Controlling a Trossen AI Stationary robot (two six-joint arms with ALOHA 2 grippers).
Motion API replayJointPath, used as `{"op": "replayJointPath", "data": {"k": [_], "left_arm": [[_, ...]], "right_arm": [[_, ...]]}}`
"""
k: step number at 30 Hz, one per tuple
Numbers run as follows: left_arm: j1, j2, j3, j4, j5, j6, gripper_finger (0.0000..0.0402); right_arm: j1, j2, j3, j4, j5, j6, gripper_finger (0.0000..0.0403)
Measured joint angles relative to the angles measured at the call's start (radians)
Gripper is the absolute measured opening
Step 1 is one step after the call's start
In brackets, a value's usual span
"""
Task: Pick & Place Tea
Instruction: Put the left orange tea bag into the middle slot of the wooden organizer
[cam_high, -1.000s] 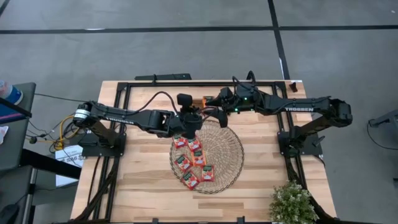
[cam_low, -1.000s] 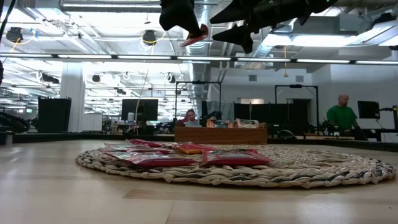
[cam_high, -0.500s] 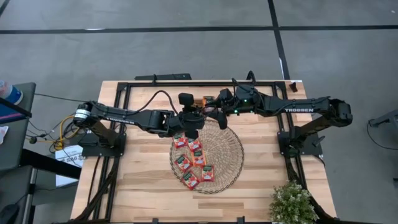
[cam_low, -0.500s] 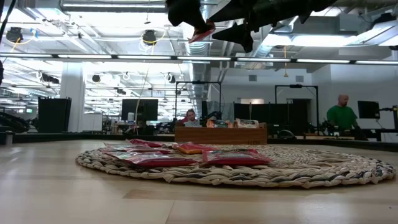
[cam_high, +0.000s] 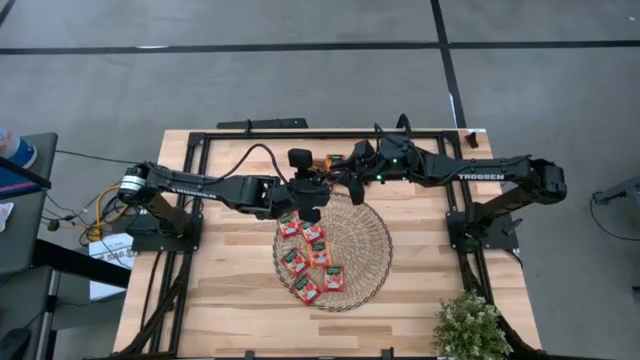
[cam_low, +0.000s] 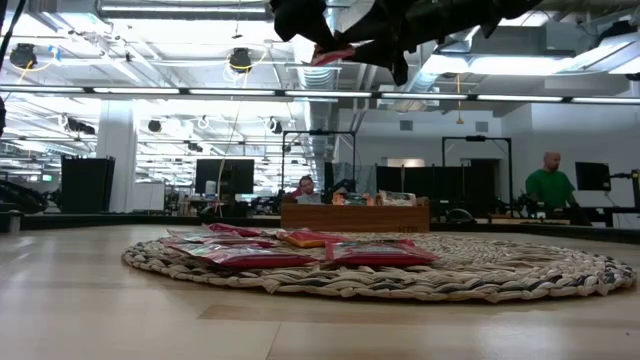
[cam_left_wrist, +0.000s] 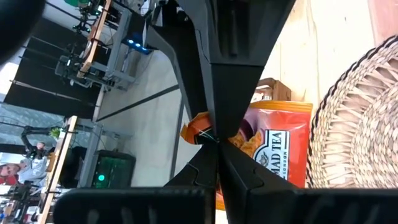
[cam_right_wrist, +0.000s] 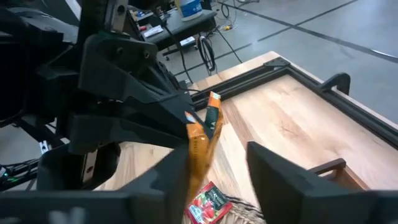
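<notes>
- The left gripper (cam_high: 318, 190) is up in the air over the far edge of the round woven mat (cam_high: 360, 250). Its fingers are pressed together, pinching one orange tea sachet (cam_left_wrist: 273, 146) by its edge.
- That sachet stands on its thin edge, with its flat sides facing sideways.
- The right gripper (cam_right_wrist: 214, 165) faces it, fingers spread on either side of the sachet, not touching it that I can see.
- More red sachets (cam_high: 310, 258) lie flat on the mat.

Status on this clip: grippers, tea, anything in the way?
Left gripper shut on an orange sachet, held above the mat. Right gripper around the same sachet, fingers not yet shut. Other sachets on mat. Nothing in the way.
</notes>
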Motion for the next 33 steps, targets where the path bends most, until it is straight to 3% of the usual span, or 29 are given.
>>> {"op": "replayJointPath", "data": {"k": [6,8,19,27,33], "left_arm": [[0.001,0.0,0.0,-0.001,-0.004,0.0,0.0],[0.0,0.0,0.0,-0.001,-0.009,0.0,0.0],[0.0,0.002,0.0,0.0,-0.03,-0.02,0.0005],[-0.002,0.0,0.0,0.002,-0.046,-0.072,0.0048],[-0.003,0.0,0.0,-0.023,-0.231,-0.114,0.0099]], "right_arm": [[0.001,0.0,0.0,0.003,-0.002,-0.009,0.0028],[0.001,0.0,0.0,0.003,-0.002,-0.009,0.0009],[0.001,0.0,0.001,-0.003,0.044,-0.001,0.0001],[-0.012,0.0,-0.001,-0.055,0.128,0.0,0.0],[-0.037,0.0,-0.001,-0.07,0.171,-0.009,0.0]]}}
